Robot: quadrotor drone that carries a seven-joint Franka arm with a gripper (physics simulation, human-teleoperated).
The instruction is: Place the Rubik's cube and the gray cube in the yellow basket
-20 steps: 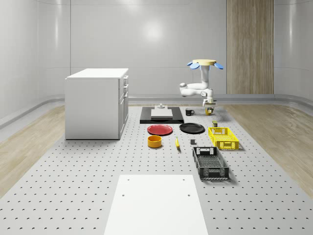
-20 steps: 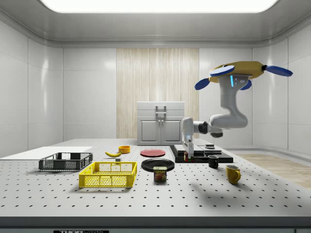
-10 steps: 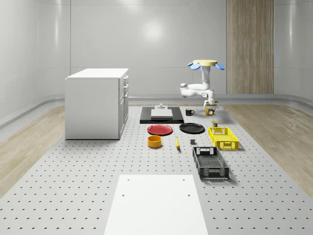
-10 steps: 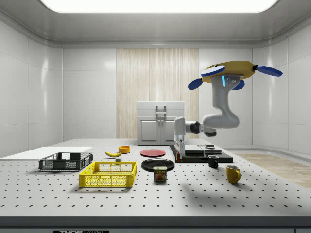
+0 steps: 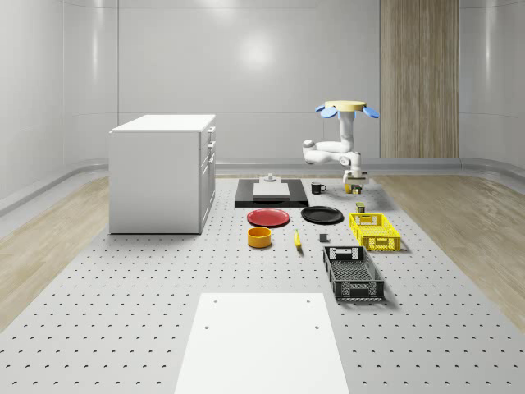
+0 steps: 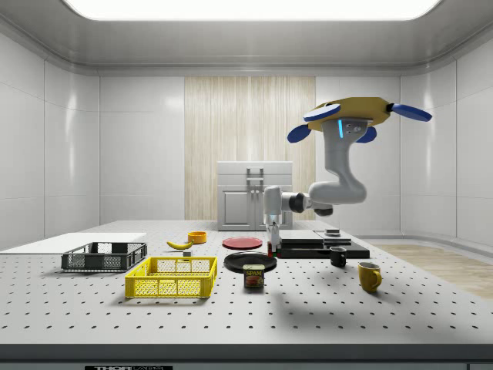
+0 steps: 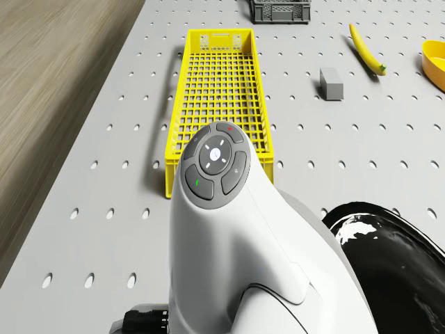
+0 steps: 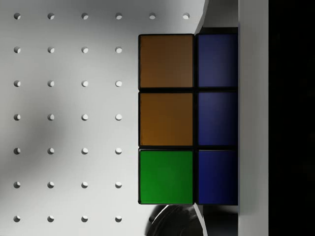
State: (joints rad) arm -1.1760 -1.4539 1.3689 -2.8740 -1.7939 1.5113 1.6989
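**Mia:** Where is the flying robot?

**Ben:** In the side view, the yellow drone with blue blades (image 6: 348, 116) hovers above the grey dotted surface (image 6: 308, 308), over the part by the flat black mat (image 6: 323, 248). Its white bent arm (image 6: 308, 202) hangs down, and the gripper (image 6: 271, 240) is low, just above the shiny black plate (image 6: 249, 261).

**Mia:** Is the gripper holding something?

**Ben:** Yes. The wrist view shows the Rubik's cube with orange, green and blue squares (image 8: 187, 118) up close, squeezed in the gripper. The surface with its little holes lies under it. The side view shows just a tiny bit of colour there.

**Mia:** Where is the yellow plastic mesh basket?

**Ben:** In the drone view, the yellow basket (image 7: 175, 132) sits on the surface just past the arm's round white joint. The small gray cube (image 7: 332, 83) rests near it, between the basket and the yellow banana (image 7: 367, 49). They do not touch.

**Mia:** What does the whole-scene view add?

**Ben:** It shows the big white cabinet (image 5: 162, 172) at that view's left, well apart from the drone. A dark mesh crate (image 5: 353, 273) lies near the yellow basket, closer to that camera.
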